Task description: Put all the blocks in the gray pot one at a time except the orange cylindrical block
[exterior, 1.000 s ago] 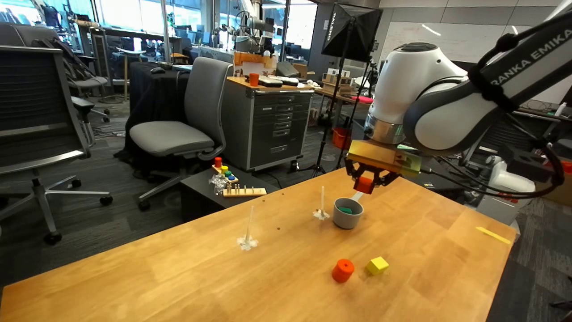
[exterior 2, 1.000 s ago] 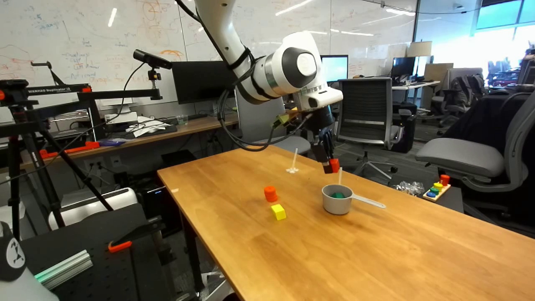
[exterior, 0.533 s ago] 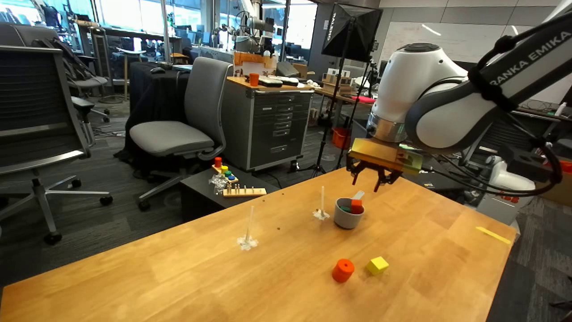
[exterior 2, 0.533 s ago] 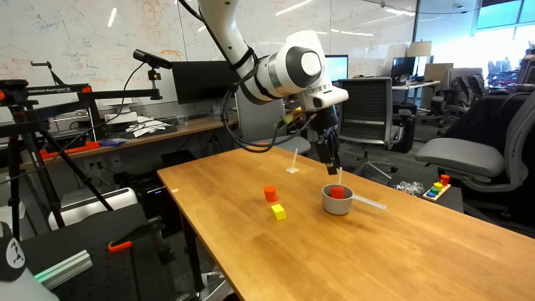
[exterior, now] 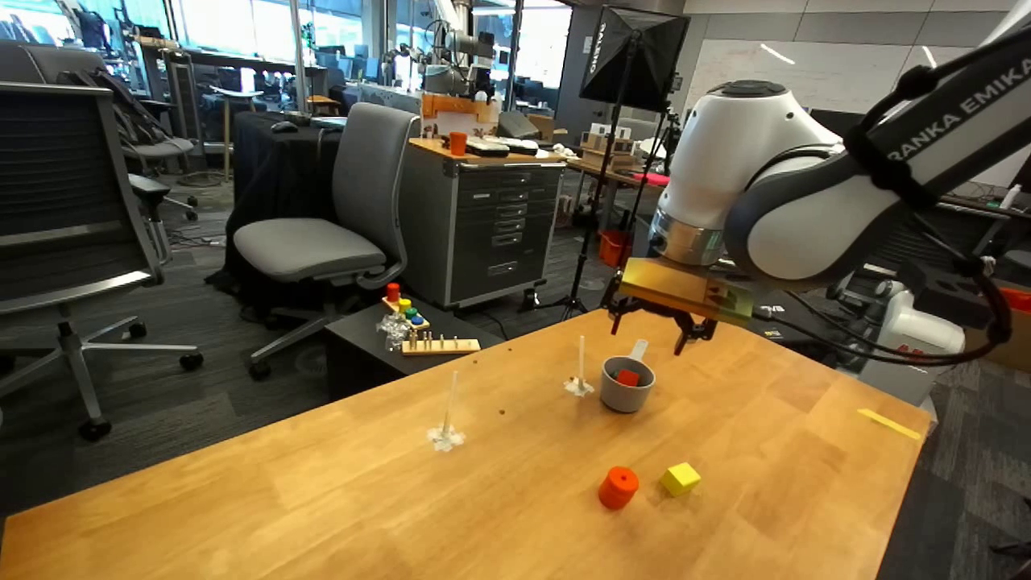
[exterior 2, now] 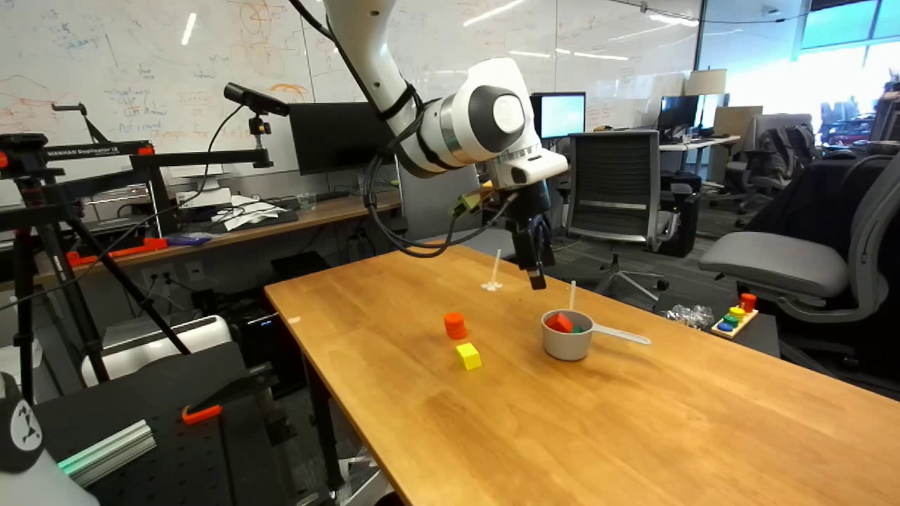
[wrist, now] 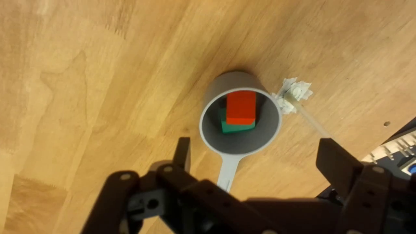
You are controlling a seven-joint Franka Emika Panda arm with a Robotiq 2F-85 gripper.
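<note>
The gray pot (wrist: 240, 143) stands upright on the table, its handle (wrist: 228, 172) pointing toward the gripper in the wrist view. Inside it a red block (wrist: 241, 107) lies on top of a green block (wrist: 239, 126), partly covering it. My gripper (exterior: 647, 341) hovers above the pot's handle side, fingers spread wide, nothing between them. In the wrist view both fingers (wrist: 182, 152) show, apart from the pot. On bare tabletop sit a yellow block (exterior: 681, 479) and, beside it with a small gap, the orange cylindrical block (exterior: 619, 488); both appear in both exterior views.
A thin upright stick (exterior: 581, 358) is taped to the table right beside the pot. A second stick (exterior: 449, 411) rises farther off. Past the table edge, a low black stand holds a pegged wooden board (exterior: 440, 346) and colored stacking toys.
One second ago the gripper held the red block above the pot. Its fingers have since parted, the block has dropped into the pot onto the green one, and the gripper has shifted slightly.
</note>
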